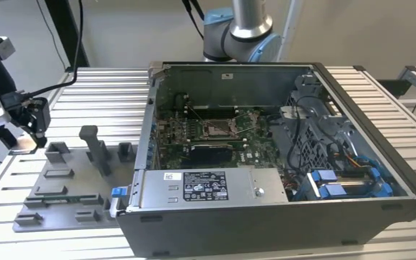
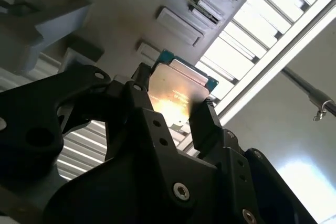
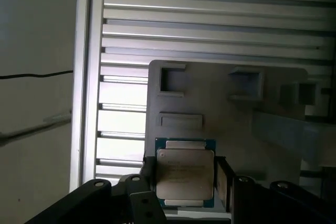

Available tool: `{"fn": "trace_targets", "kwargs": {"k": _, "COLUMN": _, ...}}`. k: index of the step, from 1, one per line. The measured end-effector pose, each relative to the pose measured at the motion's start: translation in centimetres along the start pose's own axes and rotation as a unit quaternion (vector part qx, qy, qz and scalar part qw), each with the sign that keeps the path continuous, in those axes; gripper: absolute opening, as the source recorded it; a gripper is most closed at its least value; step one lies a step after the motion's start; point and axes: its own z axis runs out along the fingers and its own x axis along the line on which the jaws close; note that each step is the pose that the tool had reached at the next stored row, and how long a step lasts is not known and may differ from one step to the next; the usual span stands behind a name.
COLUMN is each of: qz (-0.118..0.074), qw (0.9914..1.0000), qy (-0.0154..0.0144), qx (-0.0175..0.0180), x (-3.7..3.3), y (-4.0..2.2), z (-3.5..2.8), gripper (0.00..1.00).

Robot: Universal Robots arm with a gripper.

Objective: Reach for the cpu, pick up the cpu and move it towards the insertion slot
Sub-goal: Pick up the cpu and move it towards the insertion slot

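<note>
Gripper [image 3: 186, 179] is pinched tight on the cpu [image 3: 185, 166] from both sides, right at the corner of the grey fixture plate [image 3: 220, 114]. That's well apart from the insertion slot [image 1: 219, 128] - it sits inside the open computer case [image 1: 266, 227].

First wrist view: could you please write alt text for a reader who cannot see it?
The cpu, silvery top facing the camera, sits gripped between the black fingers of the gripper. Behind it lies a grey fixture plate with rectangular recesses, resting on a slatted metal table.
</note>
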Motion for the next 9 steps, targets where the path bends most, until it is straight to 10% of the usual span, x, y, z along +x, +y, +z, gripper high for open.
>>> {"fn": "trace_targets", "kwargs": {"k": 9, "qz": 0.0, "qw": 1.0, "qy": 0.0001, "qx": 0.0001, "x": 0.0, "y": 0.03, "z": -0.78, "gripper": 0.0}}
